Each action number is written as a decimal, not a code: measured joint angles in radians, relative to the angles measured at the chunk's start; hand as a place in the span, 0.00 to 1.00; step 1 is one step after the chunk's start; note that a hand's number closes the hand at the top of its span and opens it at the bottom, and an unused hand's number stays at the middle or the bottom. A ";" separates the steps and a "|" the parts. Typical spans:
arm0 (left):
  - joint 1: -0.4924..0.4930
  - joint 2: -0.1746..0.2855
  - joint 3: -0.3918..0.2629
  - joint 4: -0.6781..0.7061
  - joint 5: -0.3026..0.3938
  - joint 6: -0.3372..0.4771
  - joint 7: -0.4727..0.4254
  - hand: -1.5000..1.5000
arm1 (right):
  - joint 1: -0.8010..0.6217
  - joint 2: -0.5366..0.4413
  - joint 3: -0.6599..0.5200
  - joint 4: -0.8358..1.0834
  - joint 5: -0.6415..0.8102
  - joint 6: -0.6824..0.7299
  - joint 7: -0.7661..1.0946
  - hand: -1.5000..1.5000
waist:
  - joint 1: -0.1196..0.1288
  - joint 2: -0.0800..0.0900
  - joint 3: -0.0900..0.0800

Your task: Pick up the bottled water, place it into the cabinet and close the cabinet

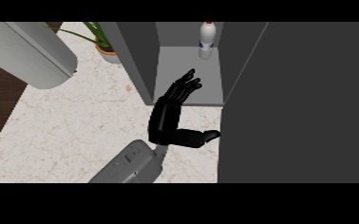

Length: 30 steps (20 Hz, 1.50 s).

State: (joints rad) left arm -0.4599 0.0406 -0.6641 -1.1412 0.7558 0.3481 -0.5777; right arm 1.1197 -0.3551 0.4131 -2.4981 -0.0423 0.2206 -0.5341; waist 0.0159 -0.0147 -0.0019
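Marble bench (77,123) carrying an open cabinet (140,61), bottle (207,39) standing upright at the back of its shelf, left hand (167,116) hovering open at the shelf's front, fingers straight and pointing inward, thumb reaching sideways to the dark door (294,104).

pale grey cylinder: cut by the left edge | cabinet door (294,104): runs off the right and lower edges, hides the counter (70,123) behind it | plant (100,40): pot half behind the cabinet wall (136,61) | bottle (207,40): label too small to read | left hand (168,114): thumb tip at the door, touching or not unclear
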 measured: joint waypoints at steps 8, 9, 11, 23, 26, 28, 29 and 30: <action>0.342 0.184 -0.051 -0.317 -0.012 0.021 -0.049 0.00 | -0.002 -0.066 0.033 0.000 0.022 0.007 -0.003 1.00 | 0.018 0.000 -0.001; 0.379 0.210 -0.057 -0.349 -0.012 0.009 -0.059 0.00 | -0.009 -0.089 0.037 0.005 0.032 0.023 -0.002 1.00 | 0.022 -0.001 -0.001; 0.443 0.266 -0.063 -0.398 -0.014 -0.021 -0.081 0.00 | -0.037 -0.134 0.043 0.008 0.049 0.054 -0.002 1.00 | 0.029 -0.002 -0.002; 0.713 0.572 0.044 -0.568 0.031 -0.224 -0.228 0.00 | -0.215 -0.266 0.107 -0.004 0.082 0.068 0.069 1.00 | 0.051 0.002 -0.008; 0.774 0.634 0.073 -0.598 0.047 -0.276 -0.263 0.00 | -0.260 -0.255 0.160 -0.006 0.084 0.040 0.124 1.00 | 0.057 0.007 -0.008; 0.807 0.676 0.094 -0.608 0.058 -0.319 -0.283 0.00 | -0.294 -0.245 0.188 -0.006 0.083 0.021 0.162 1.00 | 0.067 0.011 -0.009; 0.818 0.696 0.106 -0.614 0.065 -0.338 -0.290 0.00 | -0.320 -0.237 0.201 -0.005 0.082 0.015 0.183 1.00 | 0.071 0.014 -0.009; 0.833 0.714 0.117 -0.616 0.070 -0.357 -0.300 0.00 | -0.340 -0.235 0.214 -0.005 0.082 0.011 0.202 1.00 | 0.073 0.015 -0.009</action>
State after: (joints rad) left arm 0.3726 0.7548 -0.5474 -1.7568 0.8259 -0.0084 -0.8774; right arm 0.7794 -0.5903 0.6269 -2.5027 0.0394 0.2317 -0.3320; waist 0.0888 0.0007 -0.0107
